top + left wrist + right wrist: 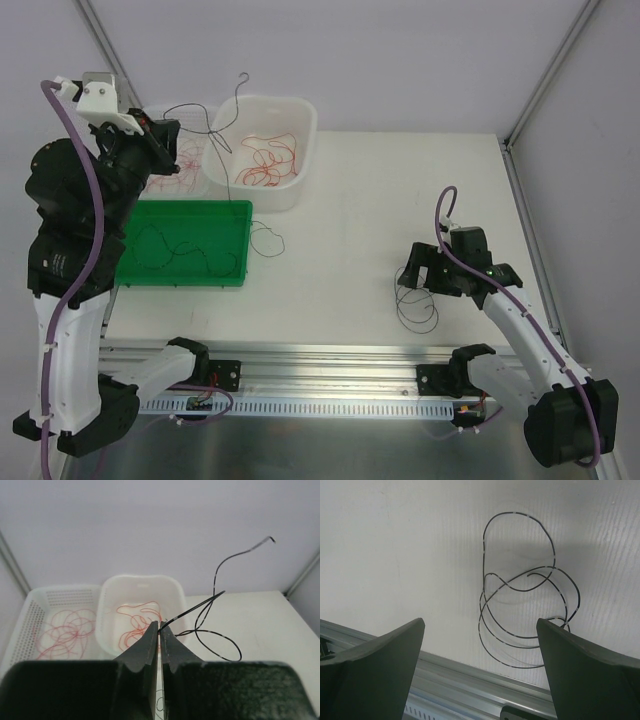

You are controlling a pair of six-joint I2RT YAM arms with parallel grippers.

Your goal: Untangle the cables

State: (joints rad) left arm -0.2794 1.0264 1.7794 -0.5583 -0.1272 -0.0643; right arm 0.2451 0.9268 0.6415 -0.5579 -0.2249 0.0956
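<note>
Clamped on a hair-thin black wire [216, 575] arcing beyond its tips, the left gripper [160, 625] probably needed a slow lift, while the right gripper [480, 625] hung spread over another coiled black wire [516, 513].

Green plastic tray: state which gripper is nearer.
Left. The left gripper hovers by the tray's far-left corner; the right gripper sits far to its right, over a coiled black wire.

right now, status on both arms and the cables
Left fingers shut on a black cable, in the air. Right fingers open over coiled black cable on table. Nothing in the way.
</note>
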